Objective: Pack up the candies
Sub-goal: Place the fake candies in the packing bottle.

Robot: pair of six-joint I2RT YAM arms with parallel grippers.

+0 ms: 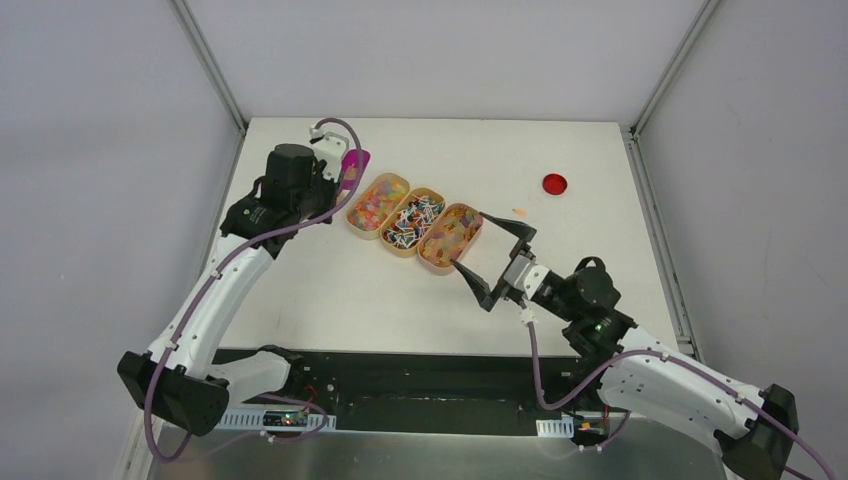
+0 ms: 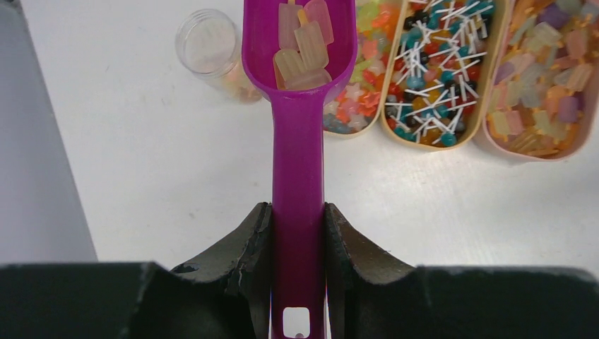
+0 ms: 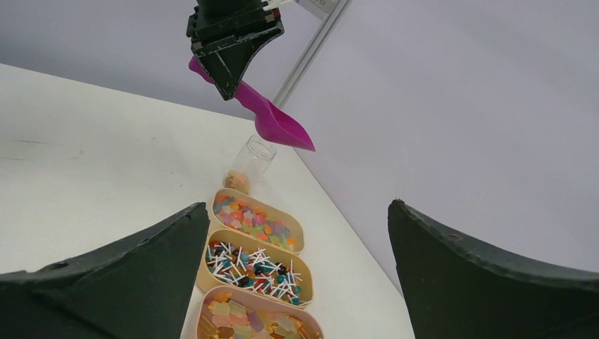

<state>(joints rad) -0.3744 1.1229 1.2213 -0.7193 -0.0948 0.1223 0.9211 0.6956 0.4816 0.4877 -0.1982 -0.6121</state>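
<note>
Gripping one scoop, left fingers hover; three trays of candies nearby

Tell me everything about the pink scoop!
The scoop is shiny magenta plastic, with a long straight handle, a small square hole near the handle's end, and a rounded bowl. The bowl holds a few pale yellow and pink gummies. The left gripper pinches the handle from both sides. In the right wrist view the scoop hangs in the air, bowl tipped downward, above the open clear jar, and it looks clear of both the jar and the table.
</note>
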